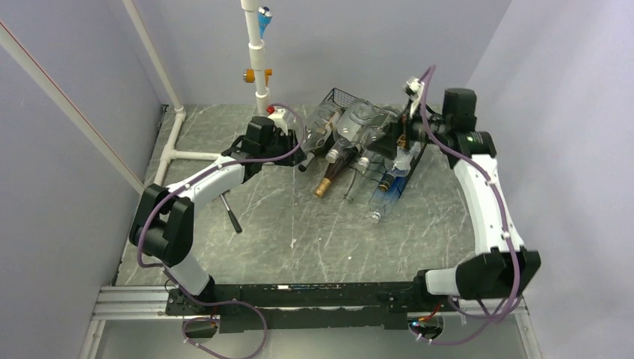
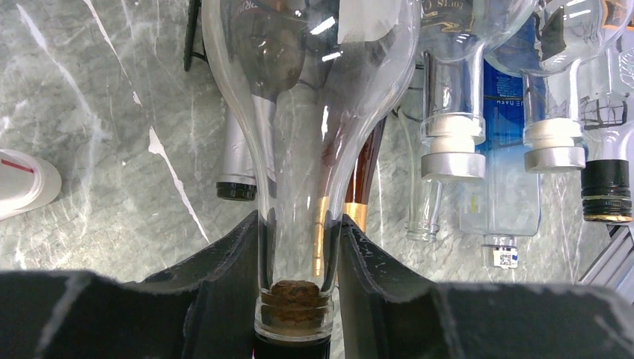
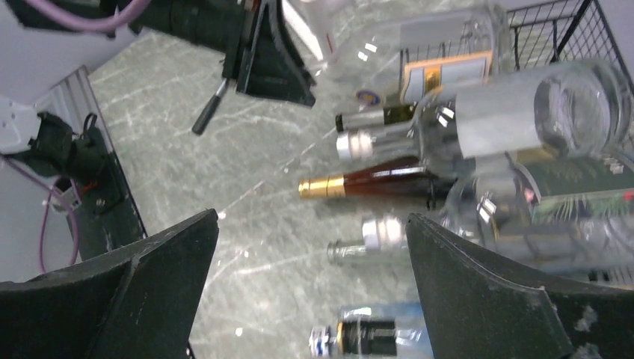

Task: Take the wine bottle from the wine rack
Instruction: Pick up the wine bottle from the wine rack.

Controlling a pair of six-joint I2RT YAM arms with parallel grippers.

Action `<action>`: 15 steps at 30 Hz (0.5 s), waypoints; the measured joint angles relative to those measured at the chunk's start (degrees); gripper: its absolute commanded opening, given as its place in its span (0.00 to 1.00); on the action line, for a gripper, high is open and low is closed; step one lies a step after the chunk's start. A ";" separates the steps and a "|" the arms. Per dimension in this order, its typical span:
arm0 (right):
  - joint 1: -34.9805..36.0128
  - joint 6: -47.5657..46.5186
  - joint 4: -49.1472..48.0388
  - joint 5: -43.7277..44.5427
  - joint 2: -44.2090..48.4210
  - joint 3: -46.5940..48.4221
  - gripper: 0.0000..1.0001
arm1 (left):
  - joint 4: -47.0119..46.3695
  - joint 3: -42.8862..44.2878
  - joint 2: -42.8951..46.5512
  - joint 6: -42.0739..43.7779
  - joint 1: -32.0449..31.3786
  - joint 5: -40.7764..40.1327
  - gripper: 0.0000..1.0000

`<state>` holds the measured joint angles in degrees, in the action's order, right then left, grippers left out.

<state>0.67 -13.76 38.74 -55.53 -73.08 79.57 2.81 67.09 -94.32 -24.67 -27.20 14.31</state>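
Our left gripper (image 2: 300,228) pinches the wine bottle (image 2: 299,112) by its corked neck; beyond the jaws its body lies on the wine rack (image 1: 340,96). We should pull straight back along the neck; our right gripper (image 3: 310,239) gapes empty.

My left arm (image 1: 202,179) rises from the near left corner of the table (image 1: 299,239), folds at the elbow by the left edge, and stretches its forearm toward the middle of the far edge. My left gripper (image 2: 299,254) is clamped on the neck of a clear wine bottle (image 2: 299,112), with both fingers (image 2: 224,277) pressing the glass near its corked mouth. My right arm (image 1: 482,194) climbs from the near right corner and runs along the right edge to the far right corner, its wrist turned inward. My right gripper (image 3: 310,232) hangs there with its jaws spread wide, holding nothing.
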 measured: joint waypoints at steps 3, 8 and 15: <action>3.56 4.22 -3.52 2.86 -6.12 4.87 1.00 | -0.42 -0.35 0.11 -0.07 0.02 0.13 0.00; 8.66 12.68 -8.17 8.50 -18.67 14.36 1.00 | -1.36 -1.88 0.96 -0.11 0.15 0.46 0.00; 12.20 21.97 -10.99 14.25 -34.91 29.05 1.00 | -2.36 -3.61 2.08 -0.24 0.24 0.72 0.00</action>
<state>12.86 8.21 27.75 -41.28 -107.98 108.62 0.45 63.48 -92.25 -24.91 -26.96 15.03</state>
